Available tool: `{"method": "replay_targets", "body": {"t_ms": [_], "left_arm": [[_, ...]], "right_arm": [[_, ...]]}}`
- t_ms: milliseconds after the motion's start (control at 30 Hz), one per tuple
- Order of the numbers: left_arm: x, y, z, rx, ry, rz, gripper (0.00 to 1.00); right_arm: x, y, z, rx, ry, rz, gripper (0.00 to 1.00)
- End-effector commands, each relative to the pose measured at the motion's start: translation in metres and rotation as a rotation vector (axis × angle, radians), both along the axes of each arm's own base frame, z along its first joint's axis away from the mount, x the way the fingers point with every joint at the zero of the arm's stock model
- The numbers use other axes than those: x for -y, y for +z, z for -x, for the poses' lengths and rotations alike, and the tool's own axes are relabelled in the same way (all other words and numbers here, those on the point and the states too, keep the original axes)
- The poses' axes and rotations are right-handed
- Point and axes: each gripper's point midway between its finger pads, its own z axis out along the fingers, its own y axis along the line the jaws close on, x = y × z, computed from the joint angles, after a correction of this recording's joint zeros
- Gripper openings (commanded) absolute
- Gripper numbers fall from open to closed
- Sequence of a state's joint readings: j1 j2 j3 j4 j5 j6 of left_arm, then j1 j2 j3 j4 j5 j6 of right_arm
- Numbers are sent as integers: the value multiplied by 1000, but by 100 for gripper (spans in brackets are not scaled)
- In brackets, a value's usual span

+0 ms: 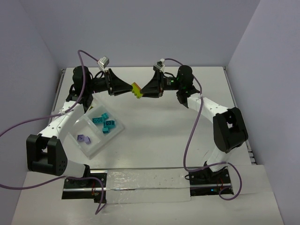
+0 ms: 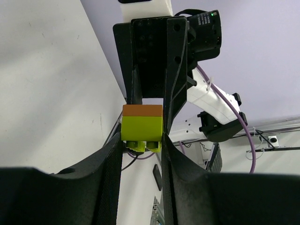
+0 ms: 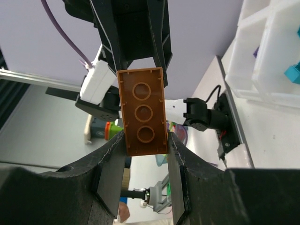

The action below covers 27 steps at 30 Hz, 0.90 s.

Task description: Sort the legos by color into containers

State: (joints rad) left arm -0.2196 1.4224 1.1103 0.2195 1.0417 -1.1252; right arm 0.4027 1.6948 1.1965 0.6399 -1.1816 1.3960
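Note:
A stack of a lime green brick (image 1: 138,92) and an orange brick (image 1: 135,85) hangs in the air between my two grippers at the back of the table. My left gripper (image 1: 129,88) is shut on the lime green brick (image 2: 142,129), whose studs point down in its camera view, with the orange brick (image 2: 142,110) clipped on its underside. My right gripper (image 1: 146,89) is shut on the orange brick (image 3: 143,110), whose hollow underside faces its camera. The clear tray (image 1: 79,125) lies at the left, holding several teal bricks (image 1: 104,122) in one compartment and two purple bricks (image 1: 83,138) in another.
The tray (image 3: 262,56) also shows at the upper right of the right wrist view, with a teal brick (image 3: 293,73). Purple cables (image 1: 192,136) loop from both arms over the table. Both arm bases stand at the near edge.

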Motion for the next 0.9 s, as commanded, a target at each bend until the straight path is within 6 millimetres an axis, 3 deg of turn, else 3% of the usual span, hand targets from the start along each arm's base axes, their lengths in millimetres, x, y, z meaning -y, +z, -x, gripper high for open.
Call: {"method": "replay_targets", "body": {"t_ms": [0, 500, 633, 667, 700, 767, 867], "left_arm": [[-10, 12, 4, 97, 10, -7, 0], [-21, 17, 1, 103, 30, -16, 0], [-28, 13, -2, 82, 61, -34, 0], [-31, 10, -4, 76, 80, -50, 0], [-37, 7, -7, 64, 103, -69, 0], [-56, 2, -16, 36, 175, -107, 0], [-72, -4, -17, 9, 219, -138, 0]], "right_arm": [[11, 34, -3, 47, -22, -93, 0], [18, 21, -13, 63, -61, -39, 0], [17, -1, -23, 34, -112, 103, 0], [18, 1, -29, 62, -141, 144, 0], [20, -2, -35, 82, -176, 200, 0], [30, -30, -46, 91, -257, 371, 0], [41, -39, -53, 118, -315, 451, 0]]}}
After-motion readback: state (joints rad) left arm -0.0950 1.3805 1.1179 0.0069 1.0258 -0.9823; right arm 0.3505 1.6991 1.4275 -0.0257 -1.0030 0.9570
